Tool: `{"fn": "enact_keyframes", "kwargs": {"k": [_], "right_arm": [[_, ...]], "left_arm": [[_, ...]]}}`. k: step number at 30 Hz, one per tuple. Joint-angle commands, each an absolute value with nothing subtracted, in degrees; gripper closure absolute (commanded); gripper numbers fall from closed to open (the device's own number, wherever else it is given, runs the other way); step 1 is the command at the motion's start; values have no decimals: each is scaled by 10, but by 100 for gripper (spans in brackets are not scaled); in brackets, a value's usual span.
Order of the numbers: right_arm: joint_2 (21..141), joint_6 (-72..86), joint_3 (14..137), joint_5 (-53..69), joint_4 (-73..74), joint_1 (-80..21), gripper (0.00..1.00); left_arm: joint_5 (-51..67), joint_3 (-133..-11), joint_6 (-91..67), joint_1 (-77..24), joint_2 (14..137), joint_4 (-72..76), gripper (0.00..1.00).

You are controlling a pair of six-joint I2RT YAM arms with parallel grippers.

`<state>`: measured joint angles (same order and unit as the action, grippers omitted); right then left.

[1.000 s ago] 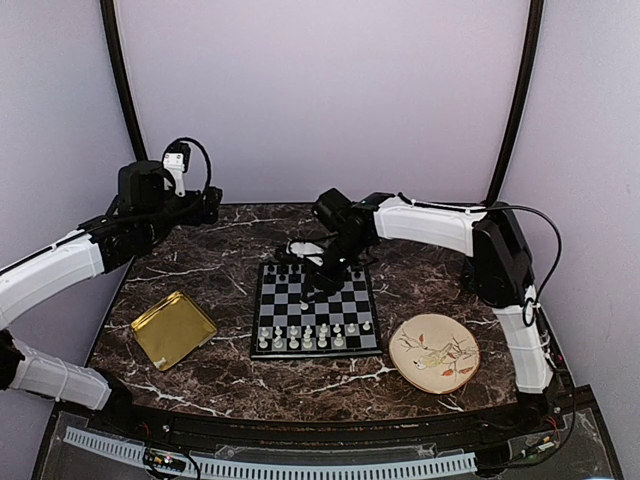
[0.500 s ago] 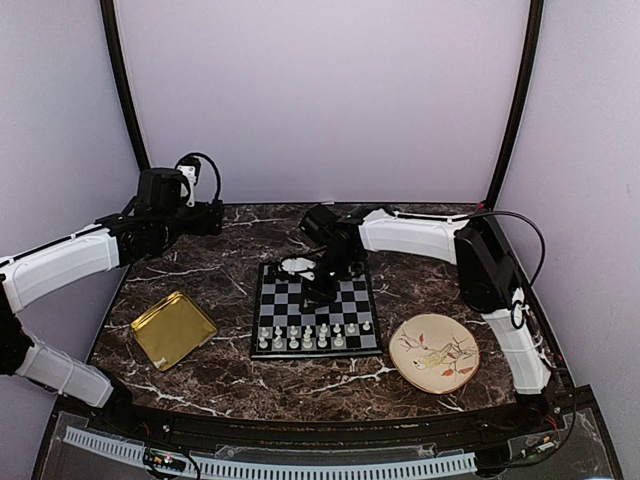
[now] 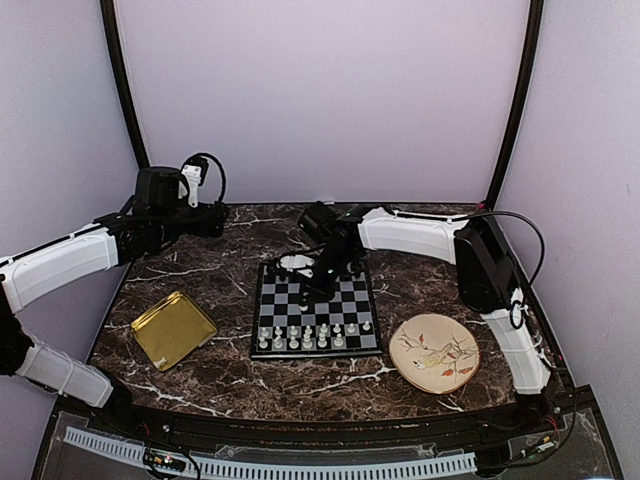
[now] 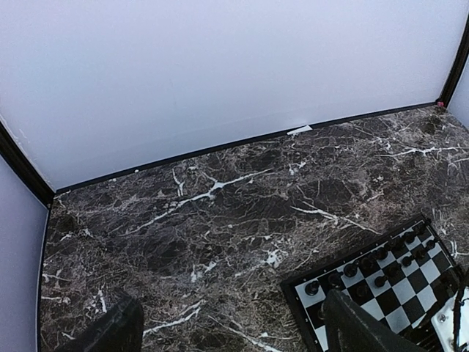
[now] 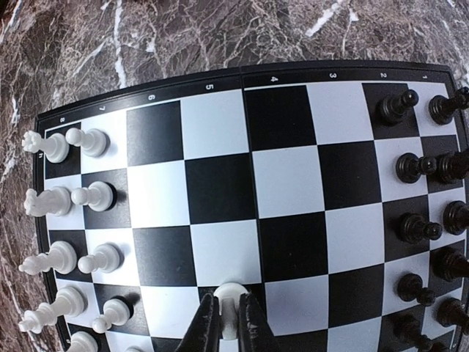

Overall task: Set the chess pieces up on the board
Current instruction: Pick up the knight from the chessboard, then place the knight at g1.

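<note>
Right gripper (image 5: 229, 330): clenched on one white piece (image 5: 230, 292) standing on a middle square.
Left gripper (image 4: 234, 334): released, fingers wide apart, over bare worktop (image 4: 220, 220).
Board (image 3: 355, 305): flat, mid-worktop.
Other white pieces (image 3: 308, 338): two rows, board's near edge.

From above, the white piece (image 5: 231, 293) shows at the right gripper's fingertips; the board (image 5: 293, 183) runs off the wrist view's lower edge.
</note>
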<state>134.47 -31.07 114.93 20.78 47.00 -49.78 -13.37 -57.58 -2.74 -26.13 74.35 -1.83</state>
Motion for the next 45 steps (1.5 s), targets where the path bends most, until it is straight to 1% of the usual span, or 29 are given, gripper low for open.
{"fn": "enact_keyframes", "kwargs": {"k": [1, 4, 7, 11, 14, 18, 20, 24, 27, 29, 32, 34, 38, 45], "right_arm": [[1348, -308, 1177, 214, 476, -501, 92], [1344, -310, 1178, 212, 481, -501, 96], [1328, -311, 1175, 205, 484, -500, 97], [1267, -315, 1141, 192, 481, -497, 97], [1206, -319, 1088, 190, 474, -490, 97], [1129, -322, 992, 195, 462, -476, 97], [1095, -326, 950, 194, 458, -473, 97], [1028, -337, 860, 203, 440, -470, 97], [995, -340, 797, 215, 419, -472, 97], [980, -339, 769, 219, 409, -473, 96], [970, -342, 741, 213, 397, -480, 96], [964, -343, 724, 208, 386, -486, 96], [963, -345, 702, 205, 366, -498, 96], [986, -342, 702, 200, 346, -509, 96]], "left_arm": [[-123, -569, -18, -258, 729, -9, 13], [-119, -569, -19, -256, 730, -10, 16], [-113, -572, -22, -253, 734, -15, 17], [-117, -573, -23, -250, 734, -15, 18], [-115, -580, -26, -247, 736, -26, 20], [-91, -605, -38, -235, 751, -56, 24], [-70, -623, -52, -223, 765, -77, 28], [-10, -673, -87, -192, 807, -135, 29], [35, -688, -111, -172, 824, -149, 31], [47, -685, -120, -168, 826, -142, 29], [47, -678, -123, -167, 831, -134, 21], [45, -677, -115, -166, 840, -130, 19], [43, -675, -114, -166, 845, -125, 19], [61, -665, -98, -166, 838, -119, 22]]}}
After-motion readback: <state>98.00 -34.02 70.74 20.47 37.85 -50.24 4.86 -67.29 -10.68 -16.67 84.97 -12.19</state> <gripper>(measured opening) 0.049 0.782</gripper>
